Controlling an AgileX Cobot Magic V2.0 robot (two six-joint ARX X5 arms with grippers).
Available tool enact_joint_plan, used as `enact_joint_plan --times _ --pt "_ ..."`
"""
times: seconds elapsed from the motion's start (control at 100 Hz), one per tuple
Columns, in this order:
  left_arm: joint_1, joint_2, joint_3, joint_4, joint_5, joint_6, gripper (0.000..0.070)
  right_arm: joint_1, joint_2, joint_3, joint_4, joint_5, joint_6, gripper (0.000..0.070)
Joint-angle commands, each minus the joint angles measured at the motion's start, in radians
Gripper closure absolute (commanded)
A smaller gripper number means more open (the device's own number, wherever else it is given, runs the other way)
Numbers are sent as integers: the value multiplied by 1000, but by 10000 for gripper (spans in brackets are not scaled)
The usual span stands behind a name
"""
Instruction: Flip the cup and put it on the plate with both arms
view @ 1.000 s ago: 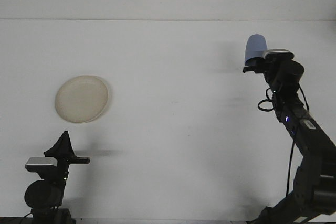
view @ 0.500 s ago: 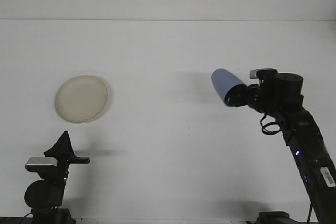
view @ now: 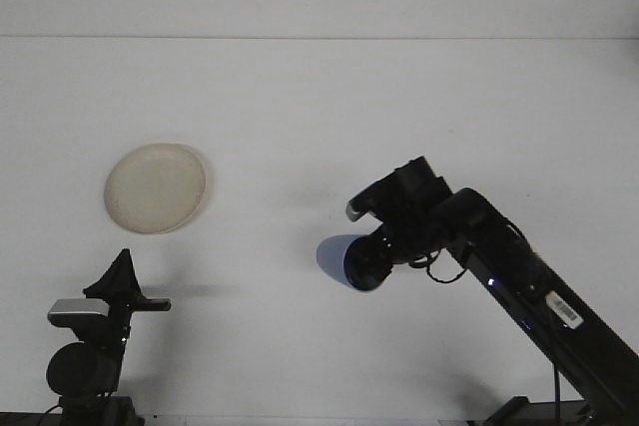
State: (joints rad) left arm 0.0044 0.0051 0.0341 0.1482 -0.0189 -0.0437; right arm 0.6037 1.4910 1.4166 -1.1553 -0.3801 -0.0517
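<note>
Two arms were in view at this moment, and we recorded a large change on the right side. One second before, the right arm held the cup (view: 344,261) high at the far right of the worktop (view: 319,107), closed end up. Half a second before, the cup lay tilted with its closed end toward the centre. At this moment we found the arm stretched well toward the middle and lowered, with the cup lying roughly on its side, closed end pointing left. We judged that the arm was carrying the cup toward the centre, probably for a transfer to the other arm, and that the flip was only partly done.

We located the right gripper (view: 371,258) directly against the right-hand end of the cup, clenched on it near the open end. The pale blue body projected leftward beyond the gripper. The cup hung clear above the worktop.

The left gripper (view: 124,271) stood at the lower left in the same pose as in both earlier pictures, its dark fingers drawn to a point and holding nothing. We noted that it was well apart from the cup.

The plate (view: 156,188) lay at the left, just beyond the left gripper and unchanged in position, with nothing on it. We judged that placement was not yet begun.
</note>
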Motion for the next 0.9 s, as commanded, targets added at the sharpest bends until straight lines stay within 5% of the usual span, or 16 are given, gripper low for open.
enact_joint_plan --times 0.0,0.2,0.89 --pt "1 -1 -20 11 0 -6 688 56 56 51 -46 48 -40 700" --pt "1 -1 -20 10 0 -21 688 171 191 138 -149 125 -57 700" --pt "1 -1 -19 11 0 -56 688 274 407 164 -171 172 -84 700"
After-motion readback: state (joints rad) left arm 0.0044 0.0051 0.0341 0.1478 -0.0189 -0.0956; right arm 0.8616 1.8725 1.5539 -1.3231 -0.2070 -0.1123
